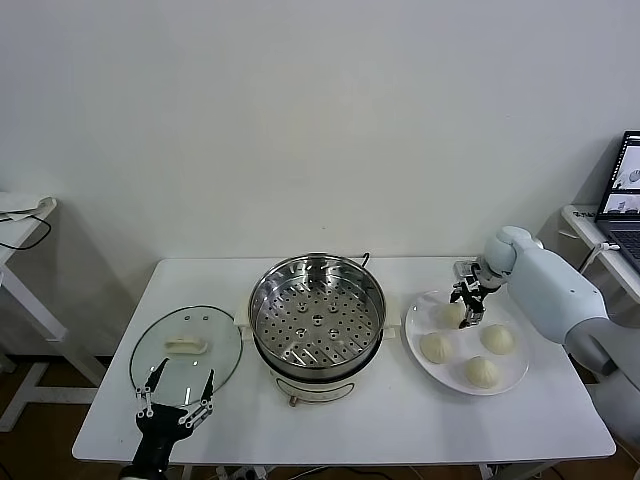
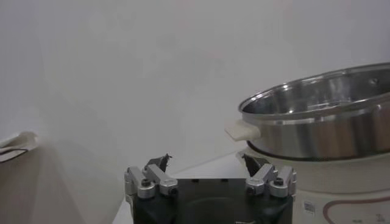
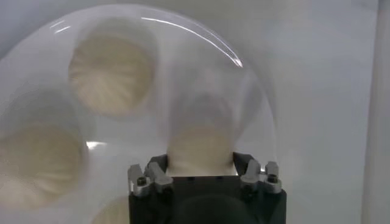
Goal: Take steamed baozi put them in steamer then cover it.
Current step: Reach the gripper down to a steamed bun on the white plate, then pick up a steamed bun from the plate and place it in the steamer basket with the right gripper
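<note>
The steamer [image 1: 317, 318], a shiny steel pot with a perforated tray, stands mid-table and holds nothing; it also shows in the left wrist view [image 2: 323, 115]. The glass cover [image 1: 186, 350] lies flat to its left. Four cream-white baozi are on a white plate [image 1: 512, 384] to the right. My right gripper [image 1: 468, 306] reaches down over the back-left baozi [image 1: 451, 313]; in the right wrist view this baozi [image 3: 201, 149] fills the gap between the fingers, which are not yet pressing its sides [image 3: 201, 163]. My left gripper [image 1: 175, 396] is open and empty, high above the cover's front edge [image 2: 207, 161].
The other three baozi [image 1: 437, 347] [image 1: 497, 338] [image 1: 482, 371] lie close together on the plate, near the right gripper. A side table with a laptop [image 1: 626, 190] stands at the far right. Another small table with a cable [image 1: 20, 215] stands at the far left.
</note>
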